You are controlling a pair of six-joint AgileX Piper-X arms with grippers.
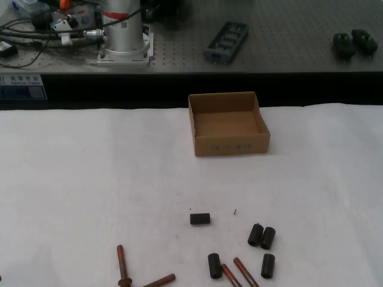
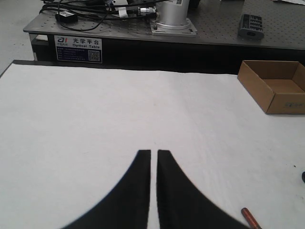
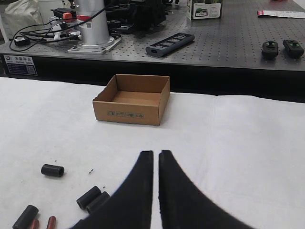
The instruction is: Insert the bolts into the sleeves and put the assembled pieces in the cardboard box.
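The open cardboard box (image 1: pixel 232 145) stands at the back edge of the white cloth, with nothing inside. Several black sleeves lie near the front edge: one alone (image 1: pixel 200 219), a touching pair (image 1: pixel 261 236), and two more (image 1: pixel 214 265) (image 1: pixel 268 265). Copper bolts lie loose among them (image 1: pixel 121 262) (image 1: pixel 158 280) (image 1: pixel 246 272). My left gripper (image 2: pixel 153 152) is shut and holds nothing; it hovers over bare cloth with the box (image 2: pixel 286 102) far off and a bolt tip (image 2: pixel 250 217) close by. My right gripper (image 3: pixel 156 153) is shut too, holding nothing, with the sleeves (image 3: pixel 52 170) (image 3: pixel 88 197) beside it and the box (image 3: pixel 126 114) ahead.
The white cloth (image 1: pixel 90 179) covers the bench. Behind it runs a perforated metal table with a silver arm base (image 1: pixel 122 36), cables, a black rack (image 1: pixel 226 40) and two small black parts (image 1: pixel 355 43).
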